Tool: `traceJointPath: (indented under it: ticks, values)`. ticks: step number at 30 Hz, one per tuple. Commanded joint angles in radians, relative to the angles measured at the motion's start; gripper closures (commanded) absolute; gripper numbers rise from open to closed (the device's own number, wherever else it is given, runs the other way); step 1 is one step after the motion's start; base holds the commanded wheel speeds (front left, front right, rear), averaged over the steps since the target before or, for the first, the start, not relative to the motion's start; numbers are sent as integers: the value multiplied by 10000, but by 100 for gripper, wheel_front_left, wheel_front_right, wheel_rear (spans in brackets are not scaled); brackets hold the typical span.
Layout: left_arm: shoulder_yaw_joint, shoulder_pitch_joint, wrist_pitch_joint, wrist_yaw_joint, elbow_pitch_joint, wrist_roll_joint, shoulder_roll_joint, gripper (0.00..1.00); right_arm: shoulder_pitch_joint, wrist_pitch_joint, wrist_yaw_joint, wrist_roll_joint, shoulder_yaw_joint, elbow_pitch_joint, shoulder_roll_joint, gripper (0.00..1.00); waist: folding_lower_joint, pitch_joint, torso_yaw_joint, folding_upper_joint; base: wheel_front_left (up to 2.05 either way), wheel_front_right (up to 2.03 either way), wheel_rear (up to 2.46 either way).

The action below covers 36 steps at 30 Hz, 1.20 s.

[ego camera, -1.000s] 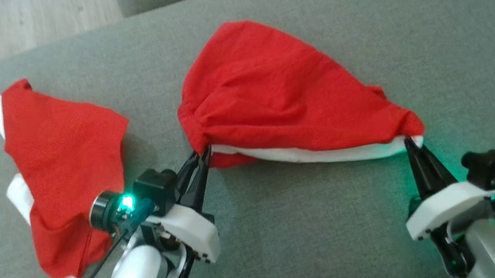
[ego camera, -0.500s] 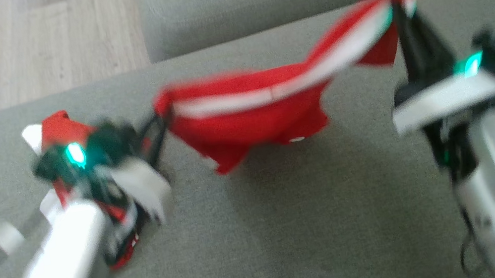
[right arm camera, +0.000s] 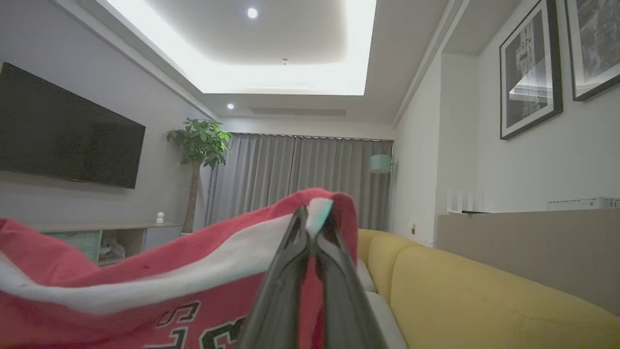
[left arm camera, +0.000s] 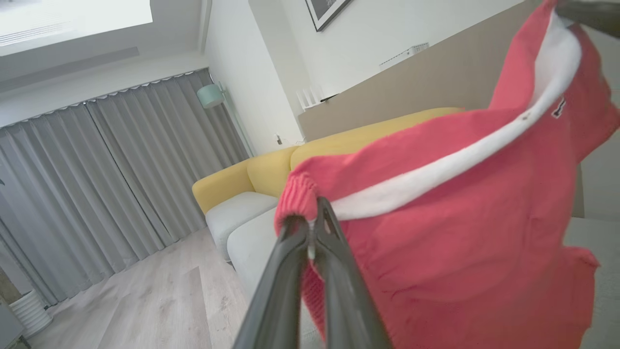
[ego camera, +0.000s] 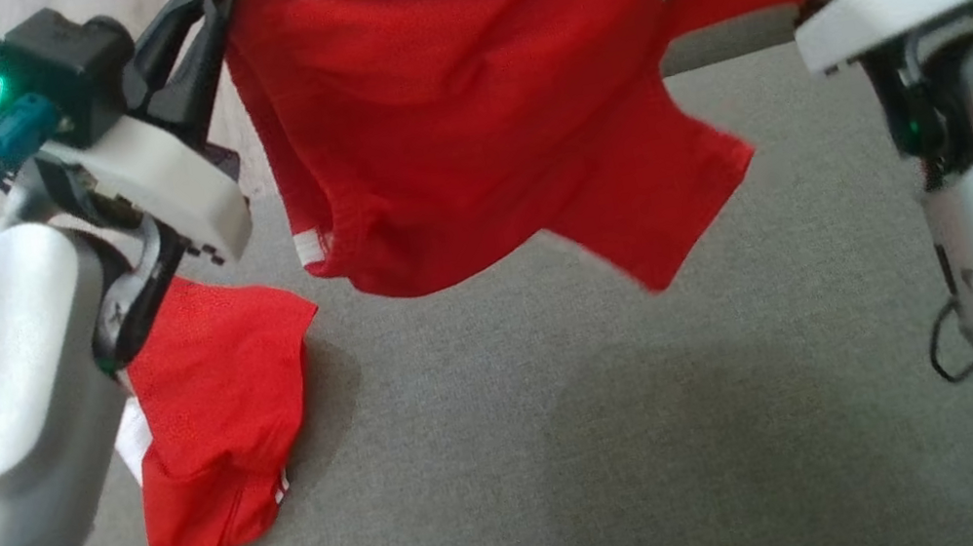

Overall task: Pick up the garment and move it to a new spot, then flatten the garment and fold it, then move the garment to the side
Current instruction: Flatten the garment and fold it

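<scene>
The left end effector (left arm camera: pixel 314 213) is clamped on the white-banded edge of the red jersey (ego camera: pixel 442 122), above a second red garment (ego camera: pixel 213 408). The jersey hangs over the grey sofa cushion (ego camera: pixel 576 456), and the right end effector (right arm camera: pixel 310 218) pinches its far corner. This looks like the moving step. Next, the jersey likely needs lowering onto bare cushion and spreading flat.

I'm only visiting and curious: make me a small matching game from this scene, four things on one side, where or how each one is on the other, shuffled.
Things:
1. lifted garment
2. second red garment
3. left gripper
4. yellow sofa

States:
A. lies crumpled on the grey cushion
B. stands in the room's background
C. hangs in the air, held at both ends
D. shut on a white-trimmed edge

Pairs: 1-C, 2-A, 3-D, 4-B.
</scene>
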Motion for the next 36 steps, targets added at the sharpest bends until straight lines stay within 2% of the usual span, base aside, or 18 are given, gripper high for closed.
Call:
traceJointPath:
  ticks: [1,11,15,18,22,26,31,36]
  values:
    - [413,-156,-45,78,-409,-100,465,100,159,160,-7,-42,163,-377,-15,100,1,-22,8,-1,0,0,0]
    - [198,1175,574,230,-1457,-424,1018,100,1398,939,-7,-3,393,-1262,-734,100,1,487,-221,-1,0,0,0]
    - [193,1029,810,200,-1569,-578,1124,100,1103,1297,-7,136,408,-1387,-988,100,1,1089,-363,-1,0,0,0]
    - [217,137,1052,142,-1271,-584,1170,100,177,1557,-7,292,387,-1088,-1277,100,1,2104,-394,-1,0,0,0]
    - [26,-1833,1032,58,-240,-254,1156,100,-1962,1449,-7,542,657,-15,-1370,100,1,3601,-528,-1,0,0,0]
    - [-232,-4031,348,28,1363,247,834,100,-4364,714,-7,472,781,1756,-1301,100,1,4677,-476,-1,0,0,0]
    - [-562,-6129,-1409,22,3441,1227,373,100,-6476,-1071,-7,-316,129,4085,-902,100,1,5123,-502,-1,0,0,0]
    - [-762,-6695,-2918,51,5027,1482,-191,100,-6843,-2002,-7,-898,251,5759,-454,100,1,5243,-539,-1,0,0,0]
